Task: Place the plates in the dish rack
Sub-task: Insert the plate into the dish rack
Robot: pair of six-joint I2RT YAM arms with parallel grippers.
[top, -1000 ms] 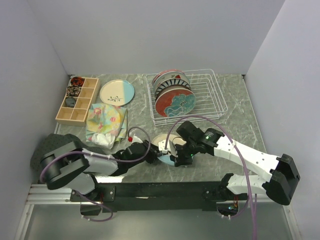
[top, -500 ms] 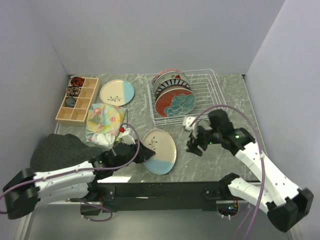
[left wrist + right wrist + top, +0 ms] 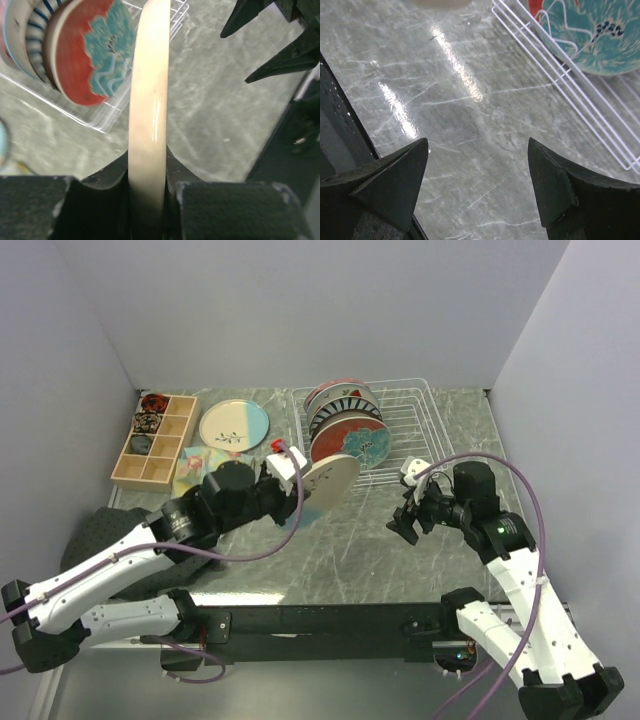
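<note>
We see a cream plate (image 3: 333, 480) held up off the table (image 3: 330, 552), tilted on edge just in front of the near left corner of the dish rack (image 3: 420, 430). The left gripper (image 3: 148, 175) is clamped on the plate's left rim, one finger against each face, and in the left wrist view the rim runs straight up between them. Inside the rack, towards its left end, we find a red floral plate (image 3: 352, 447) standing upright at the front of a row, with other plates (image 3: 335, 398) upright behind it, one of them blue-striped. The right half of the rack holds only bare wires. To the right of the held plate, the right gripper (image 3: 479, 182) hangs over the marble surface near the rack's front edge, its fingers spread wide with nothing between them. Left of the rack, a cream-and-blue plate (image 3: 233, 425) lies flat on the table, beside a wooden box (image 3: 160, 445) with small dishes in its far compartments. A floral cloth (image 3: 203, 470) lies in front of that plate, partly hidden by the left arm.
</note>
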